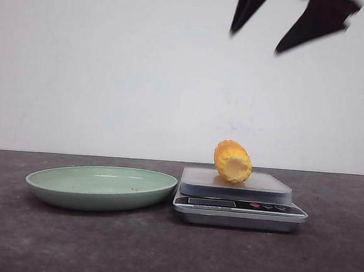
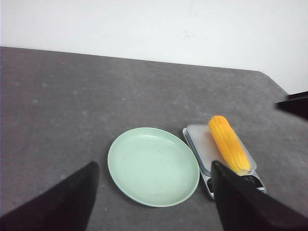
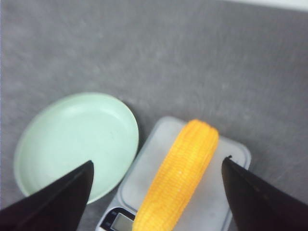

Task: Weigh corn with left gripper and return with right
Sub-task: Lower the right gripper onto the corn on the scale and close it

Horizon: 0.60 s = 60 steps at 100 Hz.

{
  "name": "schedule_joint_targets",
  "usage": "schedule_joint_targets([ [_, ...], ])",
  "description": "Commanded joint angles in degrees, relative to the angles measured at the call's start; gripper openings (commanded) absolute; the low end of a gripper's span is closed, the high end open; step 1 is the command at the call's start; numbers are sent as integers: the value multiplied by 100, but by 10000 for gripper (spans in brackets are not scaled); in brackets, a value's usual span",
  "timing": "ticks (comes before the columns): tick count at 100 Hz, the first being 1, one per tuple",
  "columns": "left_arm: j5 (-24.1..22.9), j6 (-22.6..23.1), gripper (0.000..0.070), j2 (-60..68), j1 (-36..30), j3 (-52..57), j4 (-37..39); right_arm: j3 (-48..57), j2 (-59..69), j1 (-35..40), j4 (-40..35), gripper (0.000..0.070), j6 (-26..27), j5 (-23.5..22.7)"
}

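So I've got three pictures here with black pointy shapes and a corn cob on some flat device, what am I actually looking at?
This is a robot with two arms, each ending in a black two-fingered claw. One picture looks forward over a dark table. The other two come from cameras on each wrist, so the black points at their lower edges are that arm's own fingers.

On the table sit an empty green plate and, just beside it, a small kitchen scale. The corn lies on the scale's platform, held by nothing.

The left gripper and the right gripper both hang open above the table, the right one over the corn. The black claw at the top of the front picture is the right one.
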Motion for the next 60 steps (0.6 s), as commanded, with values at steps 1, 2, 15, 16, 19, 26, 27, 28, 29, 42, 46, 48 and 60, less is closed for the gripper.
schedule_joint_targets([
  [1, 24, -96, 433, 4, -52, 61, 50, 125, 330, 52, 177, 534, 181, 44],
  [2, 24, -98, 433, 4, -52, 61, 50, 125, 380, 52, 195, 534, 197, 46],
  [15, 24, -98, 433, 4, -52, 61, 50, 125, 933, 50, 393, 534, 343, 175],
  [16, 26, -98, 433, 4, -52, 61, 50, 125, 970, 50, 407, 534, 348, 188],
  [19, 24, -98, 433, 4, -52, 61, 50, 127, 1082, 50, 446, 534, 356, 192],
  [26, 24, -96, 433, 4, -52, 61, 22, 131, 1294, 46, 535, 534, 396, 201],
  [27, 22, -96, 433, 4, -52, 61, 17, 131, 1340, 42, 566, 534, 424, 208],
  [28, 22, -96, 433, 4, -52, 61, 11, 131, 1355, 42, 575, 534, 435, 210],
  [29, 22, -96, 433, 4, -52, 61, 4, 131, 1388, 39, 597, 534, 457, 210],
  [42, 24, -96, 433, 4, -52, 61, -85, 177, 1729, 33, 684, 534, 546, 216],
  [46, 24, -96, 433, 4, -52, 61, -98, 195, 1834, 33, 682, 534, 546, 264],
  [48, 24, -96, 433, 4, -52, 61, -109, 195, 1880, 35, 682, 534, 549, 293],
  [60, 24, -98, 433, 4, -52, 61, -205, 195, 2072, 33, 658, 534, 697, 299],
])
